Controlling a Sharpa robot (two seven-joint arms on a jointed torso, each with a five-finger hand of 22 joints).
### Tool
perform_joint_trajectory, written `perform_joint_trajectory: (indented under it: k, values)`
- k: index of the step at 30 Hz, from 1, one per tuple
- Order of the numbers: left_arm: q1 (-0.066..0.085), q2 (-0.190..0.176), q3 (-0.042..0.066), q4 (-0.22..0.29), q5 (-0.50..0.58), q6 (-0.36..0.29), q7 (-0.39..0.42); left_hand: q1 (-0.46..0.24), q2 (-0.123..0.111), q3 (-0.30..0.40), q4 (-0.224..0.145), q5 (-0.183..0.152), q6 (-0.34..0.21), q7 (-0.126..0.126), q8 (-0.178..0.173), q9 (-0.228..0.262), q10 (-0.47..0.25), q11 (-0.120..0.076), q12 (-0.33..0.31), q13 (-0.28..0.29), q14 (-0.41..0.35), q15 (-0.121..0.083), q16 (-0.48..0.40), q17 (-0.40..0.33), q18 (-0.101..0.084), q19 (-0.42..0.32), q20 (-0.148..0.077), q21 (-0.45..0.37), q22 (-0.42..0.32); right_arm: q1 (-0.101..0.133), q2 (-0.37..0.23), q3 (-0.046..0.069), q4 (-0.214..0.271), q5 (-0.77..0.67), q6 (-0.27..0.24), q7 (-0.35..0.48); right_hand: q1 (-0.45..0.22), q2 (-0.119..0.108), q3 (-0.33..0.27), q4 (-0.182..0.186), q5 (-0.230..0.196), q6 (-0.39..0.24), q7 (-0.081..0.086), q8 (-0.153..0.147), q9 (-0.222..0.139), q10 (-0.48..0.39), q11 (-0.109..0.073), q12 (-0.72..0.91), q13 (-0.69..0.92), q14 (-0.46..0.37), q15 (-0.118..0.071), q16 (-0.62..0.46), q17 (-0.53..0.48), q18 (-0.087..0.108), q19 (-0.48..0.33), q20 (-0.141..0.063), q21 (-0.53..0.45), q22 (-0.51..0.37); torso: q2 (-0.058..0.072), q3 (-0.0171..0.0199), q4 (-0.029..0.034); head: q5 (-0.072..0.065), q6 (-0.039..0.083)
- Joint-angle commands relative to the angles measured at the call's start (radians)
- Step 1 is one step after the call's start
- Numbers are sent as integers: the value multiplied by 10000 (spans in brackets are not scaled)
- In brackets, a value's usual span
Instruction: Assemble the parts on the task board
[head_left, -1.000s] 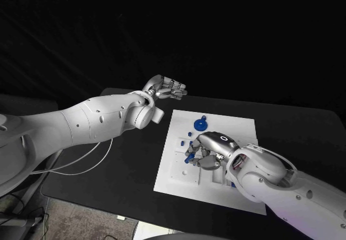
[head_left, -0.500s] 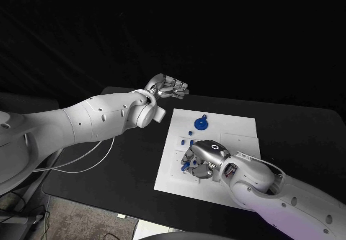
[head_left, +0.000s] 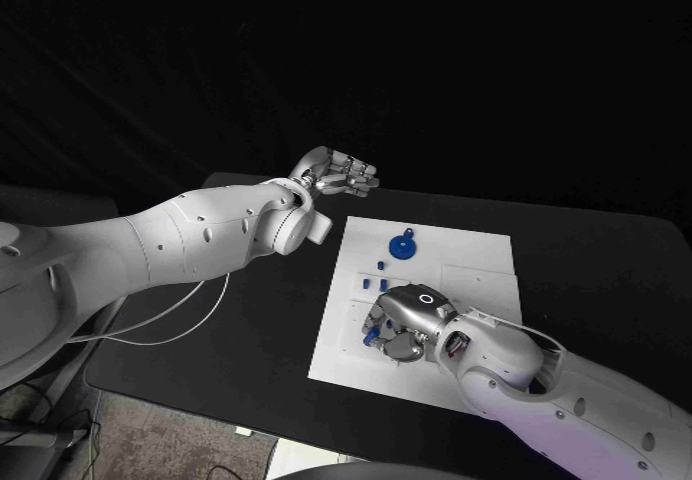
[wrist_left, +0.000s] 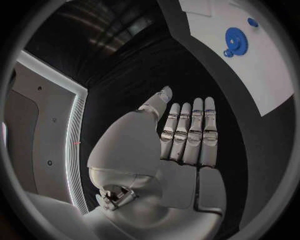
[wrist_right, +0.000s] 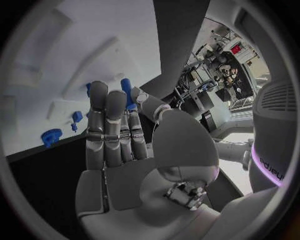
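The white task board (head_left: 469, 252) lies in the middle of the black table. A blue gear (head_left: 401, 247) with a small gear beside it sits at the board's far end, also in the left wrist view (wrist_left: 235, 39). Small blue pegs (head_left: 381, 267) stand nearer the left edge. My right hand (head_left: 398, 322) is low over the board's near-left part, pinching a small blue part (wrist_right: 127, 92) between thumb and fingers. Other blue parts (wrist_right: 52, 136) stand on the board (wrist_right: 69, 45) beyond it. My left hand (head_left: 335, 175) hovers off the board's far-left corner, fingers straight and holding nothing (wrist_left: 187, 137).
The table's left edge (head_left: 216, 260) runs under my left arm. A white cable (head_left: 173, 320) hangs from that arm over the table's left side. Bare black tabletop (head_left: 591, 260) lies to the right of the board.
My right hand has slid toward the board's near-left part and come lower, carrying the blue part. The left hand has stayed where it was.
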Motion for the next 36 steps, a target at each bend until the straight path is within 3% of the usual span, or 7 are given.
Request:
perform_joint_trajectory:
  k: [1, 19, 36]
  values:
    - [6, 14, 6, 23, 42, 133, 73, -32, 87, 8, 34, 8, -25, 18, -11, -8, -29, 16, 60, -3, -57, 14, -45, -10, 151, 61, -19, 64, -9, -7, 8, -14, -20, -307, 49, -92, -6, 96, 9, -37, 37, 58, 11, 44, 157, 218, -161, 26, 14, -13, -91, -29, 15, 107, 342, -67, 39, 12, 1, -5, -5, 5, -7]
    - [6, 2, 6, 34, 42, 146, 63, -37, 87, 0, 49, 9, -31, 19, -10, -7, -37, 18, 60, -3, -60, 17, -44, -10, 151, 63, -15, 62, -27, -6, 2, -67, -109, -647, 335, -320, -5, 103, -7, -69, 31, 77, 6, 46, 139, 233, -168, 27, 14, -15, -98, -37, 36, 69, 334, -81, 34, 45, 0, -5, -10, 12, -60]
    - [6, 3, 7, 36, 42, 155, 57, -37, 87, 0, 49, 9, -31, 19, -10, -7, -37, 18, 60, -3, -60, 17, -44, -10, 151, 63, -15, 62, -27, -5, 28, -220, -148, -683, 491, -322, -3, 117, -43, -94, 29, 85, 5, 47, 125, 237, -171, 28, 13, -18, -102, -48, 53, 53, 329, -91, 23, 64, 1, -3, -5, 17, -89]
